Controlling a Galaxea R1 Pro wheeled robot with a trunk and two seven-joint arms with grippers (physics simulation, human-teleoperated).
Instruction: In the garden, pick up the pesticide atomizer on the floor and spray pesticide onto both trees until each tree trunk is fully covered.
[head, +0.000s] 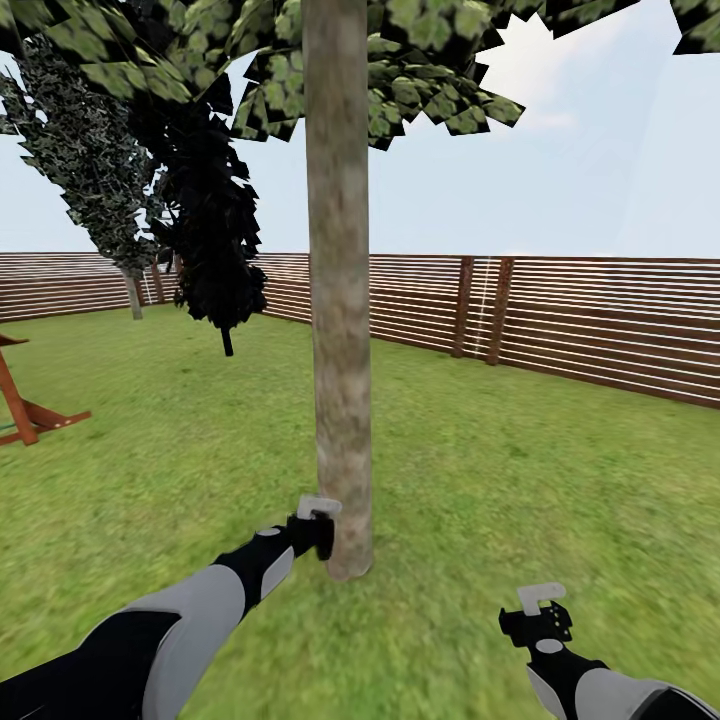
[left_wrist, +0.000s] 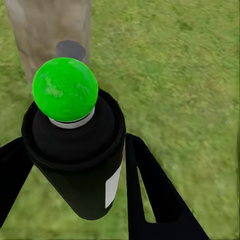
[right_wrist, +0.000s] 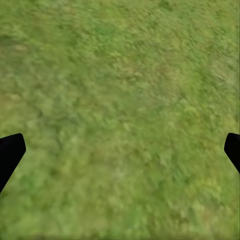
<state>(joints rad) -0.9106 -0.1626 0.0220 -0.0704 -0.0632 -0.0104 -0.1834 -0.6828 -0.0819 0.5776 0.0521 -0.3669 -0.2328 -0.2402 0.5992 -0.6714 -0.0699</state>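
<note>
The left tool (left_wrist: 75, 165) grips a black cylindrical pesticide atomizer (left_wrist: 80, 160) with a glossy green ball cap; its white label looks blank, though seen edge-on. It sits near the mottled grey-brown tree trunk (head: 340, 300). The right tool (right_wrist: 120, 150) hangs spread wide over the green lawn (right_wrist: 125, 90).

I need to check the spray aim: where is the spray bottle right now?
The spray bottle sits clamped in the left gripper, low beside the base of the tree trunk, over the grass.

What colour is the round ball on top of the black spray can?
Bright green: the round ball cap on the black cylindrical spray can shows best in the left wrist view.
</note>
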